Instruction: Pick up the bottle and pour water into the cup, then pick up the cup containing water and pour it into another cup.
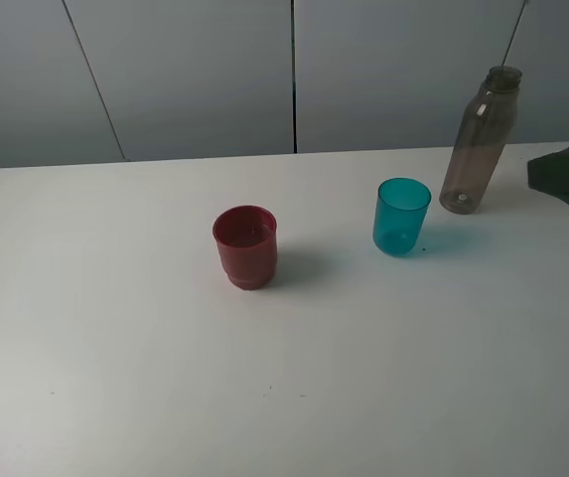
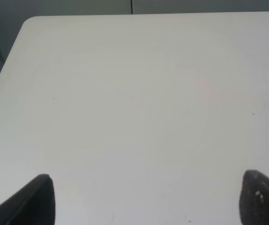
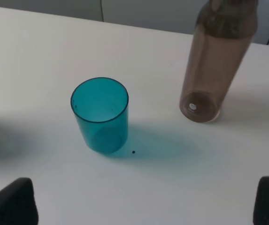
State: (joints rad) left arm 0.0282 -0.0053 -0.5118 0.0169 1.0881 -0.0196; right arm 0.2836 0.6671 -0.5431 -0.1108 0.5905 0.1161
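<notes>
Now your right gripper (image 3: 143,199) spread wide and empty, bottle (image 3: 216,63) upright ahead, apart, teal cup (image 3: 100,115) beside it, left gripper (image 2: 146,199) spread over bare worktop (image 2: 134,93).

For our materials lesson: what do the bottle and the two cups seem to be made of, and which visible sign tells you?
Bottle: probably smoky grey-brown translucent plastic; its base shows through the wall.
Teal cup: likely translucent glossy plastic; it casts a teal-tinted shadow.
Red cup: seemingly opaque plastic, duller finish; nothing shows through its wall.
</notes>
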